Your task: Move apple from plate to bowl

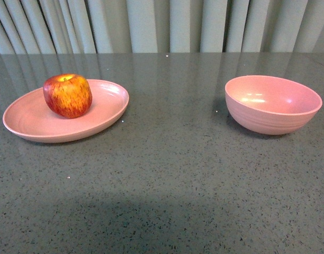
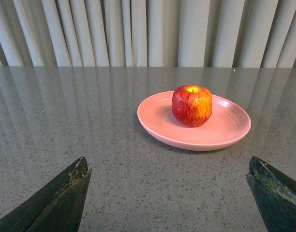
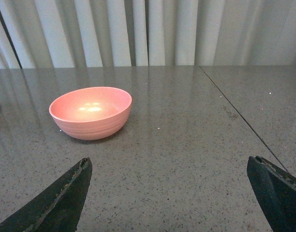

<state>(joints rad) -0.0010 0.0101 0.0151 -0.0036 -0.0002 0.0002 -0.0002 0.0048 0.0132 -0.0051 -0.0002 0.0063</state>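
The apple [image 1: 67, 95] was seated stem-up on the plate [image 1: 29, 124], well apart from the bowl [image 1: 273, 106]. The left gripper [image 2: 168, 164] was held spread open and aimed at the plate, presumably so a grasp could be begun; the apple was seen well ahead of its fingers [image 2: 61, 198], untouched. The right gripper [image 3: 170, 162] was likewise spread open, faced toward the bowl.

Front cam: raised, centred, looks across worktop [image 1: 167, 174] twd curtain [image 1: 151, 24]; plate [image 1: 29, 119] at left of frame, bowl [image 1: 268, 119] at right; mid-range. Left wrist cam: low, nearer, faces curtain over left pincer [image 2: 167, 162]; shares plate w/ front. Right wrist cam: low, over right pincer [image 3: 170, 162]; shares bowl w/ front; wrist views share only worktop & curtain.
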